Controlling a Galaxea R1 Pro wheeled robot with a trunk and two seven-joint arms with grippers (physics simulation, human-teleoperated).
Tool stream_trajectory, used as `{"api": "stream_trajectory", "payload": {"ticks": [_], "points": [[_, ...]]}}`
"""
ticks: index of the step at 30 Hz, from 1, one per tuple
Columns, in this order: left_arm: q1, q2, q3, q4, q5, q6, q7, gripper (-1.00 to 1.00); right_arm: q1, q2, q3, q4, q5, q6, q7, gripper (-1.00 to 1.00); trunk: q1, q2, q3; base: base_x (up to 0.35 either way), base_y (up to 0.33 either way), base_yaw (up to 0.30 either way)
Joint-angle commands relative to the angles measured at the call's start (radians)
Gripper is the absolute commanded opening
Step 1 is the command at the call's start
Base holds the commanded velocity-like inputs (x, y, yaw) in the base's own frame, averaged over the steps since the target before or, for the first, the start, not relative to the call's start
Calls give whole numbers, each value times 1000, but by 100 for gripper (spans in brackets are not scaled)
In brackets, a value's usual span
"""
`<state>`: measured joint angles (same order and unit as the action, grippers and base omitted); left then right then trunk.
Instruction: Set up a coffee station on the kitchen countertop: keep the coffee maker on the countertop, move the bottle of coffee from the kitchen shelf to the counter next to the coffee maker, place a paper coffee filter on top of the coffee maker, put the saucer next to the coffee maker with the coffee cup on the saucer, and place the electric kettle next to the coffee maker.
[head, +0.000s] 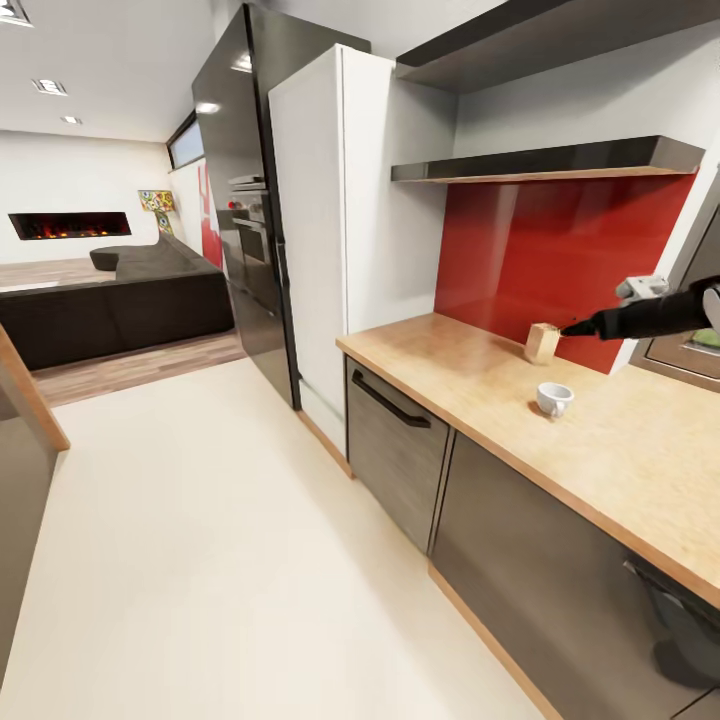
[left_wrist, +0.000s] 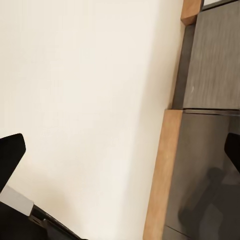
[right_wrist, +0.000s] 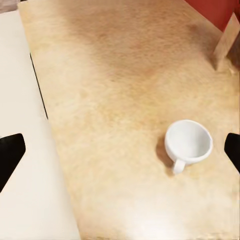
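Observation:
A small white coffee cup (head: 553, 398) (right_wrist: 188, 142) stands upright on the light wood kitchen countertop (head: 620, 440) (right_wrist: 115, 85), handle toward the counter's front. My right gripper (head: 577, 327) (right_wrist: 120, 152) hovers above and just behind the cup, open, its black fingertips (right_wrist: 11, 155) spread wide with nothing between them. Down by the cabinet fronts, my left gripper (left_wrist: 120, 152) is open over the floor. The thin dark kitchen shelf (head: 540, 162) hangs on the wall above the red backsplash. The coffee maker, bottle of coffee, paper coffee filter, saucer and electric kettle are out of view.
A pale wooden block (head: 542, 342) (right_wrist: 227, 40) stands against the red backsplash (head: 560, 250) behind the cup. A thicker dark slab (head: 540, 40) sits higher up. A white tall cabinet (head: 340, 230) ends the counter on the left. Cream floor (head: 220, 560) stretches toward a dark sofa (head: 120, 305).

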<state>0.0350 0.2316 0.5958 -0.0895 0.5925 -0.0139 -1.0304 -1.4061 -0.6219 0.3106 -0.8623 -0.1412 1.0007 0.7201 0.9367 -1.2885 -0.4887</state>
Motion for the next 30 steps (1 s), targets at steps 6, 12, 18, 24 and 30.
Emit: {"api": "stream_trajectory", "payload": {"ticks": [6,12,18,24,30], "points": [[0,0,-7,-1,7,-1,-2,100,-6,-17,5,44,76,6,0,100,0,-1,-1,43,-95,0],[0,0,-7,-1,7,-1,-2,100,-7,-38,7,56,98,5,22,100,0,-1,-1,12,-25,0],[0,0,-7,-1,7,-1,-2,100,-7,-72,9,58,102,5,97,100,0,-1,-1,3,-5,0],[0,0,-7,-1,7,-1,-2,100,-6,-89,13,60,103,5,115,100,0,-1,-1,0,0,0],[0,0,-7,-1,7,-1,-2,100,-4,-91,14,60,103,4,117,100,0,-1,-1,0,0,-15]]}}
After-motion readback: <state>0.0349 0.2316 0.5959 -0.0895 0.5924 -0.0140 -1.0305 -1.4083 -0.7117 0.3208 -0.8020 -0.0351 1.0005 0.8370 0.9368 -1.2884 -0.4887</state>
